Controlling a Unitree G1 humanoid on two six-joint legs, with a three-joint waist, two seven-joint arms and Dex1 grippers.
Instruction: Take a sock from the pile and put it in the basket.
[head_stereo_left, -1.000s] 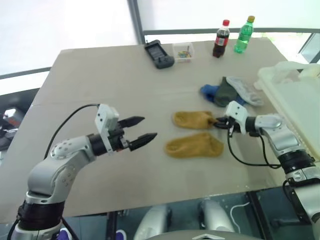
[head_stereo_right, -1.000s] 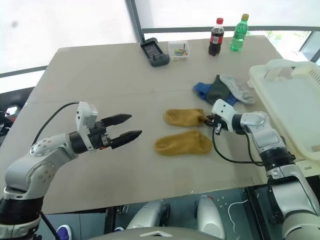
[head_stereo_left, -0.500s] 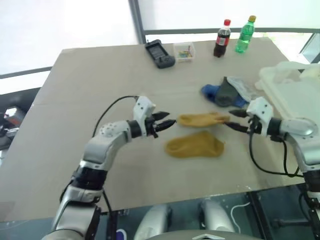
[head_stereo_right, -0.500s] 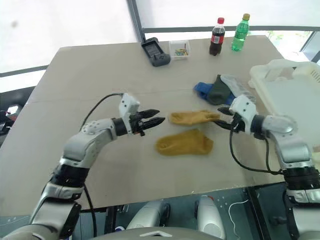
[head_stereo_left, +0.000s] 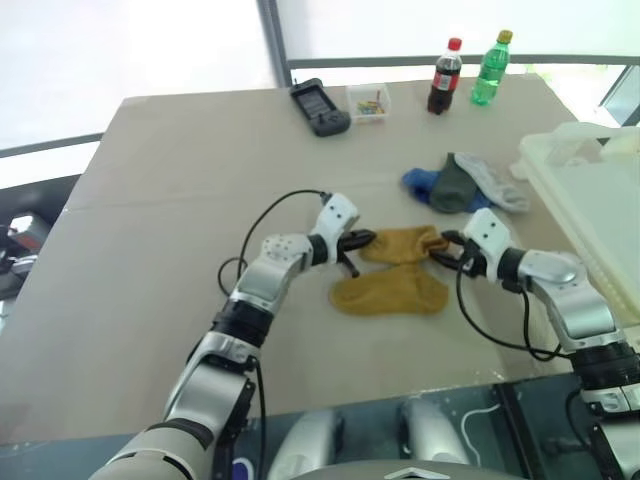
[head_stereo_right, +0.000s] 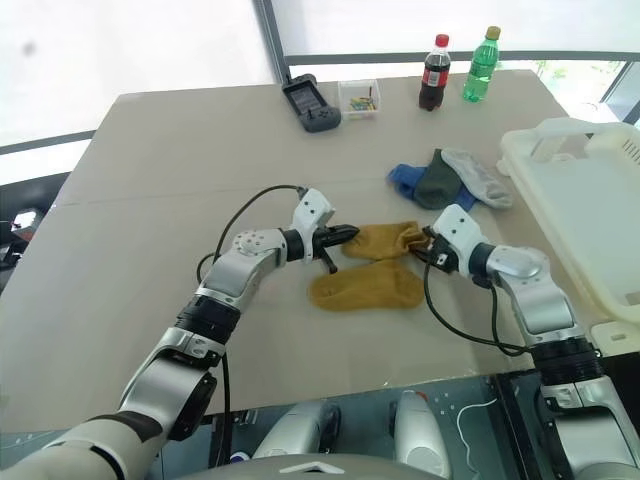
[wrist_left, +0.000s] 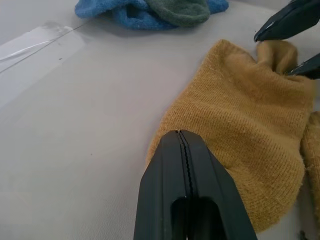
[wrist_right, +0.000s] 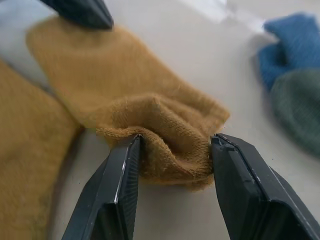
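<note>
The left tool (wrist_left: 182, 137) is clenched fully, its two black fingers pressed together with nothing between them, the tips resting at the edge of the upper mustard-yellow sock (head_stereo_left: 402, 243). The right tool (wrist_right: 172, 145) stands half open at the opposite end of that same sock, with its bunched cuff between the two fingers and touching both; the sock lies on the table (head_stereo_left: 180, 180). A second mustard-yellow sock (head_stereo_left: 390, 291) lies flat just beside the first, on the near side of both tools. Beyond the right tool sits the pile (head_stereo_left: 462, 184) of blue, dark green and light grey socks. The basket (head_stereo_right: 590, 215) stands off to the right tool's outer side, at the table's edge. No writing is legible on the cola bottle (head_stereo_left: 443, 77) or green bottle (head_stereo_left: 490, 69) far behind.
</note>
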